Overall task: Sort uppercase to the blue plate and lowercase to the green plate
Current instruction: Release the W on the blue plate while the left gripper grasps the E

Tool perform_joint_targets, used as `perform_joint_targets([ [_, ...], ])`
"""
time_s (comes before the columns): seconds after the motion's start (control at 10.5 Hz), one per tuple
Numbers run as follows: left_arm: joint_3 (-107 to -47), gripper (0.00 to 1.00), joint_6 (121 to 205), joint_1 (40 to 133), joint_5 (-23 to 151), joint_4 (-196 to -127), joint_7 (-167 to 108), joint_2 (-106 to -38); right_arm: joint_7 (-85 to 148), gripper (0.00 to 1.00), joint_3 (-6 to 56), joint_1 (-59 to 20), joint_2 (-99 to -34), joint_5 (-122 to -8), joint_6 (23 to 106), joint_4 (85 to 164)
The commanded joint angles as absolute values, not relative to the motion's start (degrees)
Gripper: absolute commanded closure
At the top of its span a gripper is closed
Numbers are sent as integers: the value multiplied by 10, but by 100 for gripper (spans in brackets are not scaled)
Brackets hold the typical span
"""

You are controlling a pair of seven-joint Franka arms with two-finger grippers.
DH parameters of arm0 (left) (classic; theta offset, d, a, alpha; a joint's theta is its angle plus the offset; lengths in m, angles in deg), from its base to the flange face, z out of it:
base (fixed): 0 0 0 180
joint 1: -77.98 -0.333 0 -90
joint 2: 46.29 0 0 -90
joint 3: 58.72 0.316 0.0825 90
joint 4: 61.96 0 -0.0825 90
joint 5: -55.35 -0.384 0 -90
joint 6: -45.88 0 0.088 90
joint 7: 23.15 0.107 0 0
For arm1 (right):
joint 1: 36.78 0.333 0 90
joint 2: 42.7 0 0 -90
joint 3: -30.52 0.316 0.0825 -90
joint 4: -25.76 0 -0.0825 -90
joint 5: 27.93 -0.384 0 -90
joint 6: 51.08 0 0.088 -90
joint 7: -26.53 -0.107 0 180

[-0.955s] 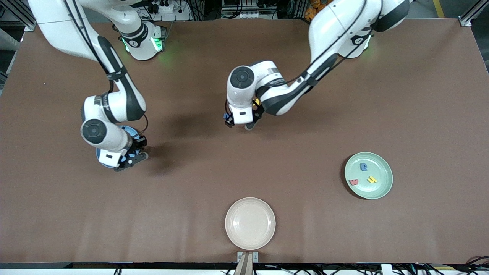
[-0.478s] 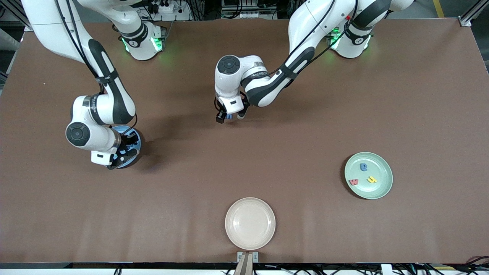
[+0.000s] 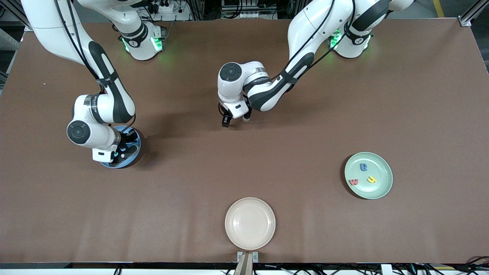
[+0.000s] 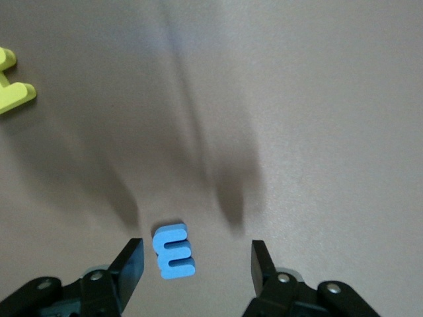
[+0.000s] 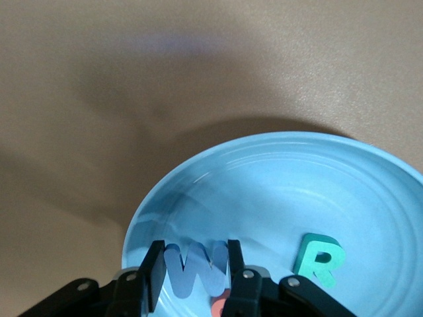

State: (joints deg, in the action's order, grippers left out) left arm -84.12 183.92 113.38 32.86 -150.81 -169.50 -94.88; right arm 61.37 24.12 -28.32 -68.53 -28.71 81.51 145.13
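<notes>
Bench: a wide brown surface carrying three round plates, with the two arms' bases along one edge.

Left claw: low over the middle of the bench, fingers spread wide with nothing between them but air; it grips nothing.

Blue m: a small blue foam letter lying flat on the bench, between the left claw's open fingers and touching neither.

Yellow letter: a piece of yellow foam on the bench, well apart from the blue m; only part of it shows at the edge of the left wrist view, so its shape cannot be told.

Right claw: over the blue plate, fingers opening around the blue W, one finger at each side of it.

Blue W: lying flat between the right claw's fingers, on the plate's floor.

Blue plate: toward the right arm's end of the bench, mostly hidden under the right arm in the front view.

Teal R: lying flat in the blue plate, beside the right claw.

Red piece: a bit of red foam in the blue plate, mostly hidden under the right claw.

Green plate: toward the left arm's end of the bench, holding a red w, a blue rounded letter and a yellow hooked letter.

Cream plate: nearest the front camera.
</notes>
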Motion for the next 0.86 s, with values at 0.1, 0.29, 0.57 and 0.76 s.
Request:
perform_joint_targets([
  [0.1,-839,26,1844,1141,337,-1499,-1726,-960,631,24,245,-291,-681,-298,821,1456],
  [0.29,-839,26,1844,1141,337,-1498,-1730,-965,625,17,245,-290,-680,-298,815,1450],
  [0.57,-839,26,1844,1145,337,-1497,-1729,-968,578,18,246,-286,-680,-312,749,1409],
  [0.76,-839,28,1846,1149,335,-1495,-1729,-974,522,17,250,-276,-680,-312,703,1387],
])
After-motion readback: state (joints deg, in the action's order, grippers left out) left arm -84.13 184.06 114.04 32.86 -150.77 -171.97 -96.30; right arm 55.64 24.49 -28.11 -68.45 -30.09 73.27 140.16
